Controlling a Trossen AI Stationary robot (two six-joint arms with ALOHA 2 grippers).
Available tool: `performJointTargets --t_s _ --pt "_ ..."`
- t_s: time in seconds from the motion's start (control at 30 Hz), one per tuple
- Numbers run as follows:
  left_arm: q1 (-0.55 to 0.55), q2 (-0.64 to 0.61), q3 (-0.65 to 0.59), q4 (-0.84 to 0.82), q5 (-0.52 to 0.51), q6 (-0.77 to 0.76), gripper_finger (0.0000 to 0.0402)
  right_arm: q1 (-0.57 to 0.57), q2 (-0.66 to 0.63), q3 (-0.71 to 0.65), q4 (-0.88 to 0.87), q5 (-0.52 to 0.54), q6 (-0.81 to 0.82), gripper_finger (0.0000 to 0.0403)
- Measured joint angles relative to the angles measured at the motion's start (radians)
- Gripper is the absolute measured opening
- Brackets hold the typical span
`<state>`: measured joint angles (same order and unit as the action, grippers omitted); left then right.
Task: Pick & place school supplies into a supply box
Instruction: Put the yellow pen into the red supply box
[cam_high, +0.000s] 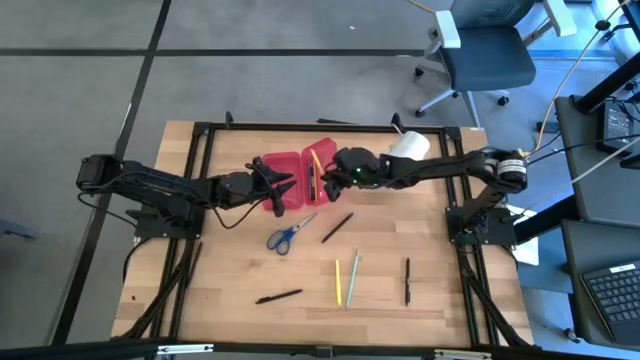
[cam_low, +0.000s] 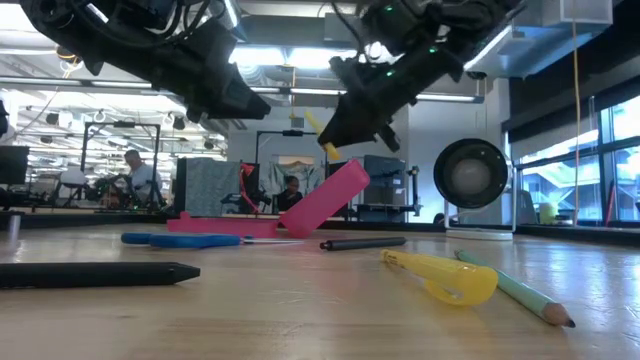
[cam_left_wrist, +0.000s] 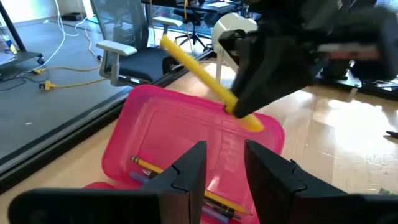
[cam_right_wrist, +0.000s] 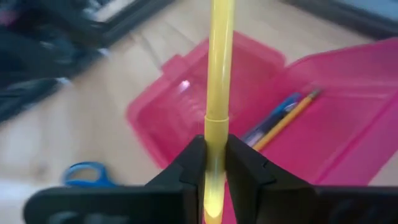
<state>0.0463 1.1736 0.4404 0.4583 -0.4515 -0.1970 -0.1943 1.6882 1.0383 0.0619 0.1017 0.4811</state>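
Note:
The supply box (cam_high: 293, 172), pink and translucent, lies open at the table's far middle. One half (cam_low: 212, 225) lies flat, the other (cam_low: 335, 198) slants up. A yellow pencil and a blue pen (cam_right_wrist: 285, 119) lie inside. My right gripper (cam_high: 338, 170) is shut on a yellow pen (cam_right_wrist: 219, 68) above the box. My left gripper (cam_left_wrist: 222, 163) stands open just left of and above the box, with nothing between its fingers. Blue-handled scissors (cam_high: 290, 235), pens and pencils lie on the table nearer the front. My right gripper pinches the yellow pen between its two fingers near one end, on the thicker cap part (cam_right_wrist: 215, 138). A short end (cam_left_wrist: 252, 122) sticks out past the fingers. The fingers slant down from the table's right side. The pen hangs tilted, clear of the box.
A big white lamp-like device stands at the back right. On the table lie a black pen (cam_high: 337, 227), a yellow pen (cam_high: 337, 282), a green pencil (cam_high: 352, 280), another black pen (cam_high: 407, 280) and a black marker (cam_high: 278, 296). People sit in the room beyond.

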Motion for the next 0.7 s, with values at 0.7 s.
performJointTargets --t_s 0.7 --pt "0.000 0.000 0.000 -0.023 0.000 -0.002 0.0100 -0.018 0.215 0.188 -0.418 0.150 0.076 0.0052"
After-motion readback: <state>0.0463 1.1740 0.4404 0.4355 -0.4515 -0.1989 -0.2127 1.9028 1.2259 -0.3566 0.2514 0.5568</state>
